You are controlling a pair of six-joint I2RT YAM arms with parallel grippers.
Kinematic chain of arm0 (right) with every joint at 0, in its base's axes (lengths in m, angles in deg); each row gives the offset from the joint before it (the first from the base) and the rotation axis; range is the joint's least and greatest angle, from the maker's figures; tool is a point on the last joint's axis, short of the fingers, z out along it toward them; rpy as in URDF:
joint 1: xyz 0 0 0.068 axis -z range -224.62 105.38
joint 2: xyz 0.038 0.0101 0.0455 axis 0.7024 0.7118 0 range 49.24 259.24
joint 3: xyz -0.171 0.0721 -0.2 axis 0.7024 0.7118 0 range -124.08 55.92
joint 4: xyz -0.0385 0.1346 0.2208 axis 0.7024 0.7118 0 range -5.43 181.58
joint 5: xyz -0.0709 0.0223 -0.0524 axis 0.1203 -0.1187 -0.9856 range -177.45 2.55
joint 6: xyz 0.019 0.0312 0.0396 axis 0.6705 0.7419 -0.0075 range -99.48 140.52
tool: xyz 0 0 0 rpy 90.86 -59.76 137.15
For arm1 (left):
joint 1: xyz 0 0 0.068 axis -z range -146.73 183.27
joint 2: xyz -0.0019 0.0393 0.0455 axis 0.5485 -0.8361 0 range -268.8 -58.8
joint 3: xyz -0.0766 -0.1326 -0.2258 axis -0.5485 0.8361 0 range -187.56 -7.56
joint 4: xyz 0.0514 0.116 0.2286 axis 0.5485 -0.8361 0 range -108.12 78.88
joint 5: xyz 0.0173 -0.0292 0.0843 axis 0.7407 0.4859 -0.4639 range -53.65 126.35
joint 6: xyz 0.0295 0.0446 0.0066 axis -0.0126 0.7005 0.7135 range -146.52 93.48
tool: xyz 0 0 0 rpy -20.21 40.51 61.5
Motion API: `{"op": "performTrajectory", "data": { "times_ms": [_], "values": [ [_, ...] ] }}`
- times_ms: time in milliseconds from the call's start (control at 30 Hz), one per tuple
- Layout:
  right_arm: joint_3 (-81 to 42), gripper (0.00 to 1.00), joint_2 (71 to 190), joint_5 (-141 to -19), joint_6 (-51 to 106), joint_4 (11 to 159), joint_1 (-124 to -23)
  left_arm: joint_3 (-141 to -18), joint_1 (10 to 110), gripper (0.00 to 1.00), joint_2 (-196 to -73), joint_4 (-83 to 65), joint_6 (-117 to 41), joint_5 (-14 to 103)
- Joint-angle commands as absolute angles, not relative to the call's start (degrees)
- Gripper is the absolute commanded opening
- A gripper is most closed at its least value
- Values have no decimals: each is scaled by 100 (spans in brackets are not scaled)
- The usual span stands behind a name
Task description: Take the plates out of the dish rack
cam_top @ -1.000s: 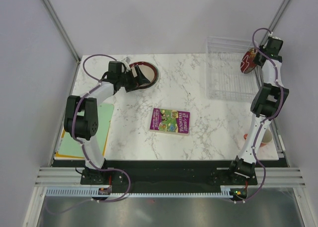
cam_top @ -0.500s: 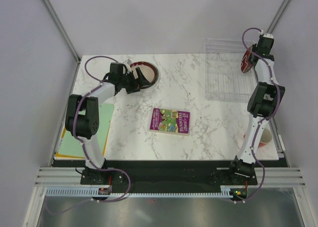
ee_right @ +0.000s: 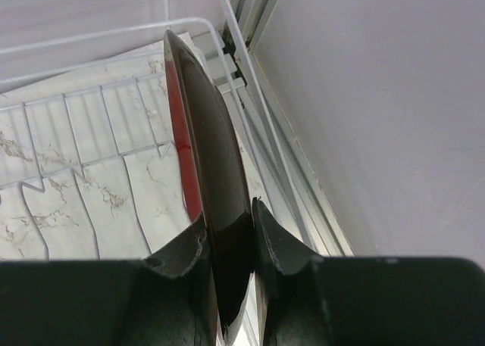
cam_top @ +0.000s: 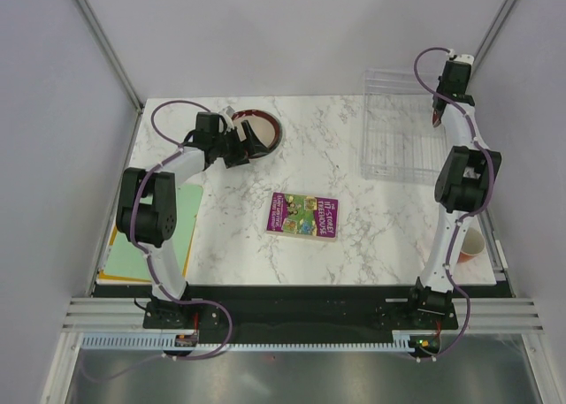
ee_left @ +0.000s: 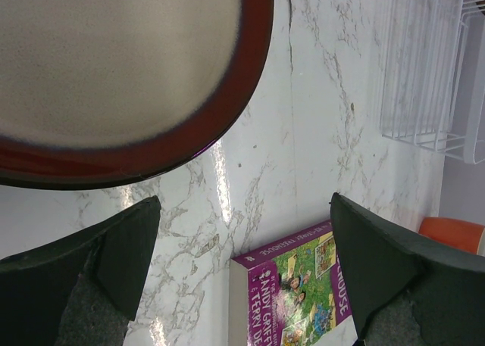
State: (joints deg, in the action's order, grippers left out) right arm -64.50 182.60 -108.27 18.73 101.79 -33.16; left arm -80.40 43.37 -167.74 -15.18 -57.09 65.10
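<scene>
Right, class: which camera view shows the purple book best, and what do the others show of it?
Top external: the purple book lies flat on the table, whole cover visible. The left wrist view shows only part, cut off at the bottom edge. The right wrist view shows none of it.

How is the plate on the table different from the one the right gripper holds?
The table plate lies flat; the held plate stands on edge. The table plate has a cream centre; the held plate shows red on one face. The right gripper pinches the held plate; nothing grips the table plate. Both have dark rims.
</scene>
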Motion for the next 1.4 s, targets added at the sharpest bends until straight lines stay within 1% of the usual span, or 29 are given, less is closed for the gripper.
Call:
{"op": "performTrajectory", "data": {
  "times_ms": [0, 433, 567, 633, 667, 733, 1000, 1067, 1233, 1367],
  "values": [
    [-6563, 6, 17501, -11224, 1770, 9459, -3293, -8033, 4364, 100, -16734, -1270, -5816, 6614],
    [-5791, 5, 16438, -11066, 1910, 9459, -3293, -7788, 4364, 100, -16321, -1218, -5913, 6693],
    [-5457, 4, 15955, -10505, 2349, 9652, -3319, -7665, 4364, 100, -16154, -1147, -6027, 6790],
    [-5168, 3, 15586, -10310, 2586, 9696, -3398, -7620, 4364, 100, -16084, -876, -6114, 6886],
    [-5087, 3, 15463, -9979, 2866, 9758, -3433, -7612, 4364, 100, -16066, -814, -6141, 6930],
    [-4929, 0, 15164, -9862, 3035, 9863, -3669, -7603, 4364, 100, -16022, -630, -6185, 7009],
    [-4735, 0, 14417, -8756, 3730, 10417, -4365, -7928, 4355, 100, -15934, -296, -6431, 7343],
    [-4525, 0, 14172, -8615, 3818, 10453, -4609, -8006, 4364, 100, -15925, -129, -6572, 7448],
    [-3997, 0, 13713, -8088, 4187, 10497, -4989, -8086, 4364, 96, -15961, 205, -6932, 7686],
    [-3672, 0, 13415, -7752, 4451, 10505, -5349, -8033, 4381, 91, -16065, 951, -7415, 7984]
  ]
}}
